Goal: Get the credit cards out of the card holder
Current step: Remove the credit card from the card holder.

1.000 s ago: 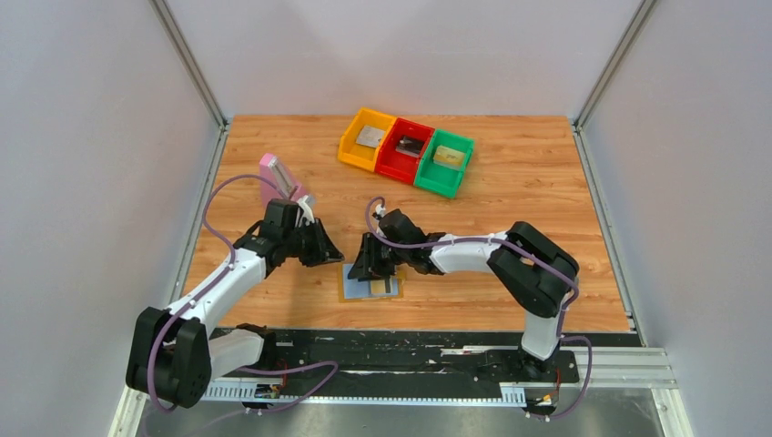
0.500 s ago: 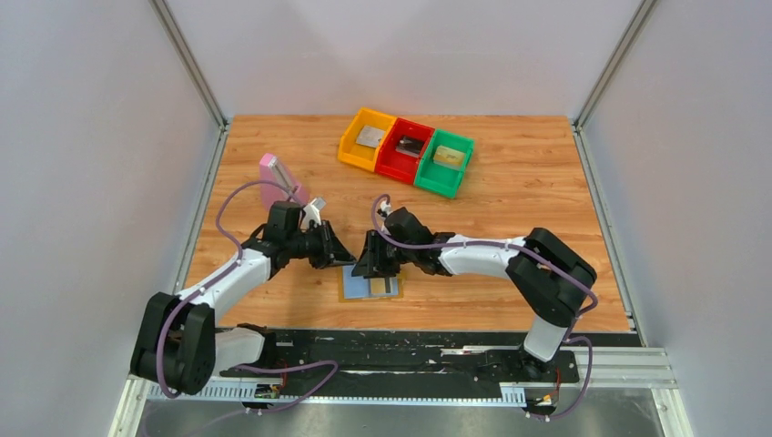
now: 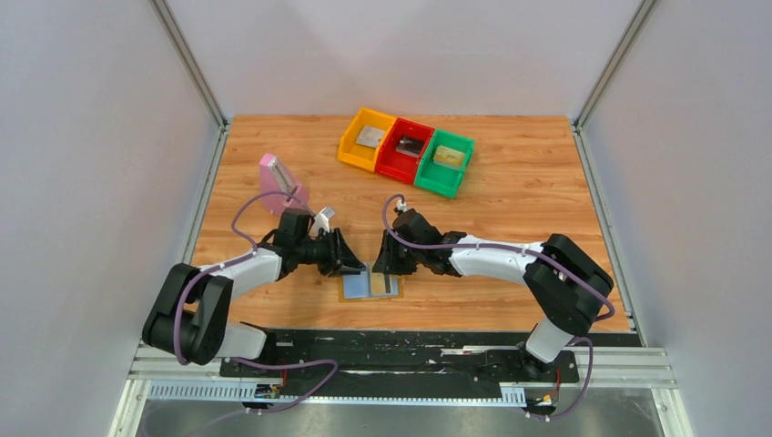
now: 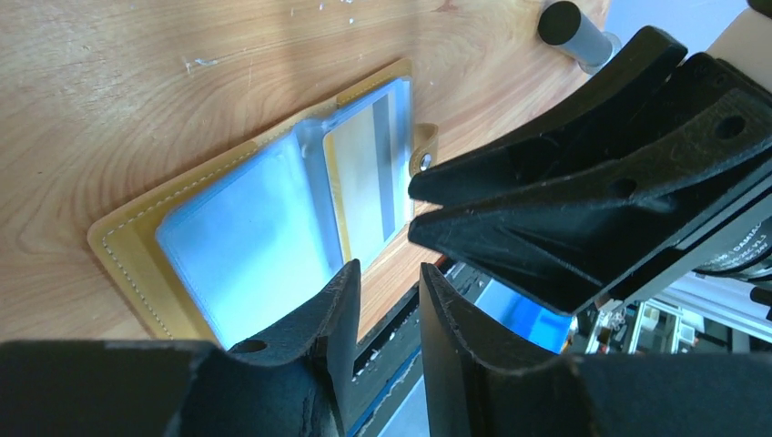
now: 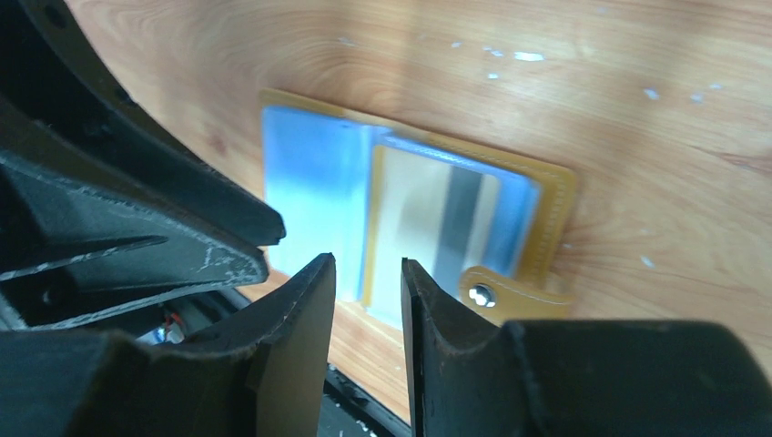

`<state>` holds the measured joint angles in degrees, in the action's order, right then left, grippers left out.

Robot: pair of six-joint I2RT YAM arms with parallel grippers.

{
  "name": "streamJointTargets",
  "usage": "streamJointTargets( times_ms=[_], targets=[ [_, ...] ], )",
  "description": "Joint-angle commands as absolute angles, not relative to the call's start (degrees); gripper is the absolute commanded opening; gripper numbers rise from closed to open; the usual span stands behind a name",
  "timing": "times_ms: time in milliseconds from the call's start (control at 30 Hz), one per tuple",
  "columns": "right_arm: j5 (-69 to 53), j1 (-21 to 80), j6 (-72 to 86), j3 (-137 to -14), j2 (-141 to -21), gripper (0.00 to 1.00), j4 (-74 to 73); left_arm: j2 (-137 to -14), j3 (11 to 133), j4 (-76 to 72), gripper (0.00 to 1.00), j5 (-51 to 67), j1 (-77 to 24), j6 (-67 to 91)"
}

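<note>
The card holder lies open on the table near the front edge, mustard-tan outside, light blue inside. Its right pocket holds a pale gold credit card with a dark stripe, clear in the left wrist view and the right wrist view. The tan tab sticks out at the holder's near right edge. My left gripper hovers at the holder's left half, jaws a little apart and empty. My right gripper hovers over the card side, jaws a little apart and empty. The two grippers face each other closely.
A yellow bin, a red bin and a green bin stand at the back, each with a card inside. A pink block stands at the left. A black rod shows beyond the holder in the left wrist view.
My left gripper has moved right and down to the holder's left edge. My right gripper has shifted slightly right, uncovering more of the open holder. The holder has stayed in place.
</note>
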<state>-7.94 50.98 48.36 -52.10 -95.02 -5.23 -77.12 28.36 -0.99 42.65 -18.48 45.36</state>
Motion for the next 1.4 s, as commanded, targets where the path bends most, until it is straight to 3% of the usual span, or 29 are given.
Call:
streamJointTargets(
  times_ms=[0, 1367],
  targets=[
    [-4.1, 50.29, 47.61, -51.66, -92.75, 0.34, -7.37, -79.77, 26.92, -7.95, 0.39, 44.18, -19.48, 46.75],
    [-2.84, 50.15, 47.8, -53.6, -98.78, 0.3, -11.8, -89.15, 26.55, -12.98, 0.4, 42.91, -20.78, 44.61]
  ],
)
